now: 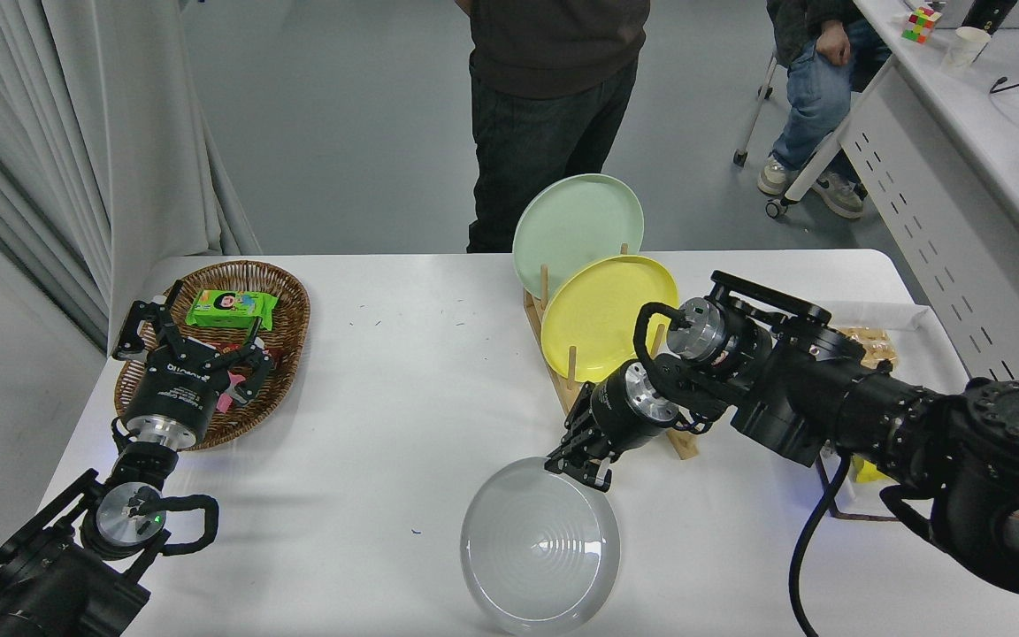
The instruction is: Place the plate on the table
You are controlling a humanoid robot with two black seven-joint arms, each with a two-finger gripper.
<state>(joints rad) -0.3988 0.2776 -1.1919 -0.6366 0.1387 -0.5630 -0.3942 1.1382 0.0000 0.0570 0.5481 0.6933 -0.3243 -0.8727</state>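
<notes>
Right black gripper (578, 466) is clenched on the far rim of the round light grey plate (540, 556), which tilts toward the white table (386, 425) on the robot side.

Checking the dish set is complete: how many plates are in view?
3. The grey plate is at the table's near edge, held by the right gripper; the yellow plate and pale green plate stand in the wooden rack.

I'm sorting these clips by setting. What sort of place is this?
Probably a robotics lab or office test room, not a home: a white table on bare grey floor, a perforated-side desk with a puzzle cube, and people watching while the right gripper holds a grey plate.
</notes>
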